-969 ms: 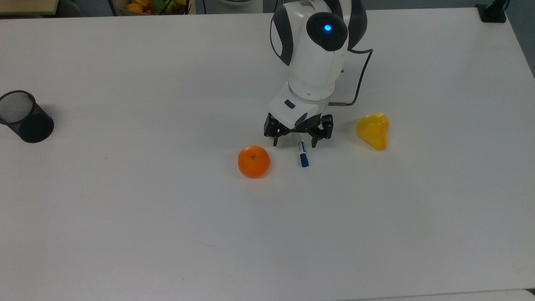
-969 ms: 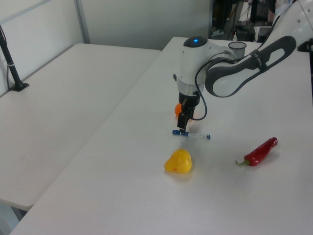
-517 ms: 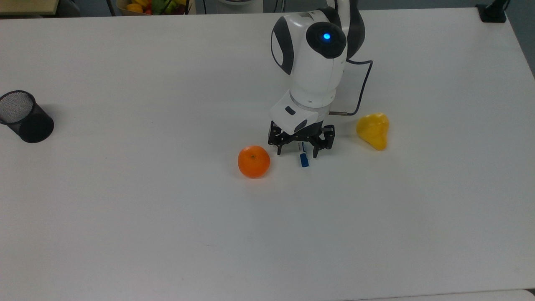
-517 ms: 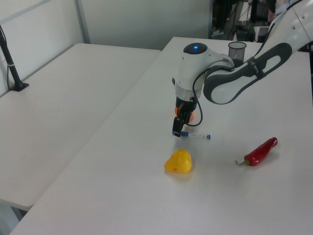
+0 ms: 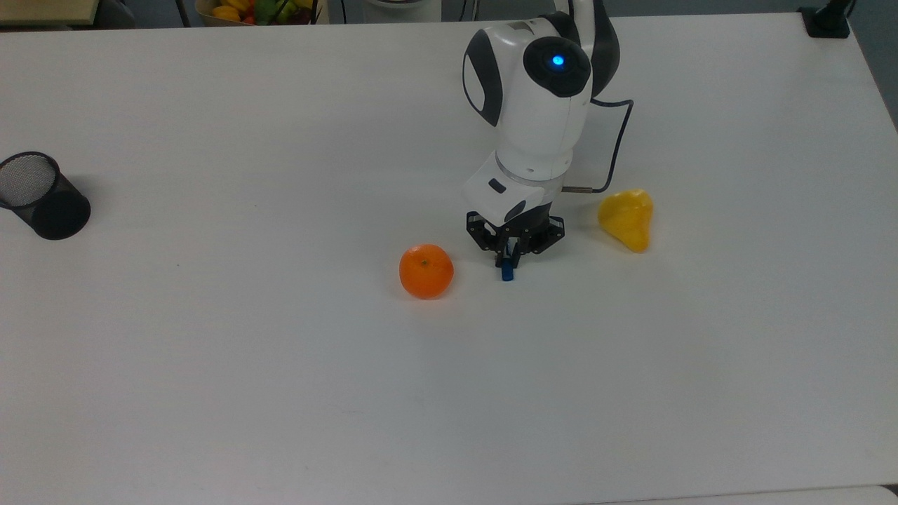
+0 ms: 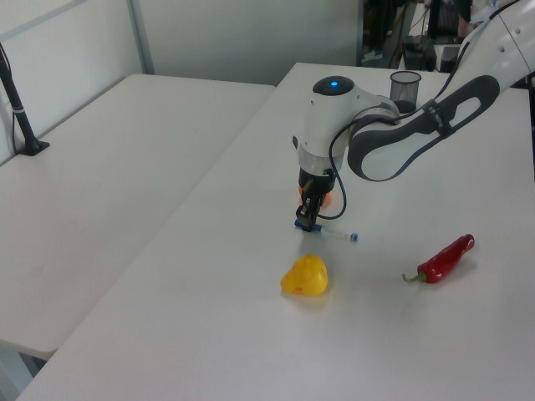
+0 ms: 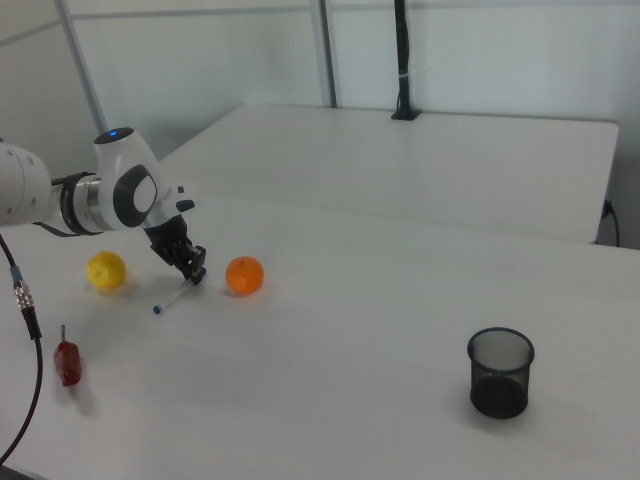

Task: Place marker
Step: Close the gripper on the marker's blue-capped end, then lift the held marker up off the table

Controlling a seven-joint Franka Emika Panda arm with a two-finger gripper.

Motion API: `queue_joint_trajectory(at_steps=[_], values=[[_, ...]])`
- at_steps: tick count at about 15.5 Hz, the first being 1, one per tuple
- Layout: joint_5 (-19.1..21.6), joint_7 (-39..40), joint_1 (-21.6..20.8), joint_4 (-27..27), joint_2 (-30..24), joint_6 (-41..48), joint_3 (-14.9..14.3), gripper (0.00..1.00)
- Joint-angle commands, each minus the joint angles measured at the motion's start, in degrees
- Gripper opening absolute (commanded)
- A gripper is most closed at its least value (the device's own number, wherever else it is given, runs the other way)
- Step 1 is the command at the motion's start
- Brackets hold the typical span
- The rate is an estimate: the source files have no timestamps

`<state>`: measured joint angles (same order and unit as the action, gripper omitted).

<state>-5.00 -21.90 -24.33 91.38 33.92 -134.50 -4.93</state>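
In the top view, the orange (image 5: 426,271) lies on the surface (image 5: 210,365) just left of the marker (image 5: 507,272), the yellow pepper (image 5: 626,219) to its right. The mesh cup (image 5: 41,196) stands far left. In the left view, the chilli (image 6: 445,259) lies right of the marker.

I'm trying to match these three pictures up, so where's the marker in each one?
Top view: marker at centre, blue cap poking out below the end effector.
Left view: marker right of centre, above the yellow fruit.
Right view: marker at left.
Shared landmark: orange beside it.
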Motion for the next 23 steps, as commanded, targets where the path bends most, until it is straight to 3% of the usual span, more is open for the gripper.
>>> queue_joint_trajectory(at_steps=[1, 6, 11, 16, 23], values=[[-1.24, -1.48, -0.36, -0.15, 0.10, -0.77, -0.08, 0.00], [-0.54, -1.31, 0.34, 0.37, -5.42, 1.16, -0.08, 0.00], [0.52, 0.71, 2.27, 0.03, -12.72, 11.26, -0.60, 0.00], [6.75, 10.37, 6.31, -0.06, -21.68, 19.52, -1.04, 0.00], [8.87, 18.19, 11.58, -0.15, -31.18, 31.21, -1.40, 0.00]])
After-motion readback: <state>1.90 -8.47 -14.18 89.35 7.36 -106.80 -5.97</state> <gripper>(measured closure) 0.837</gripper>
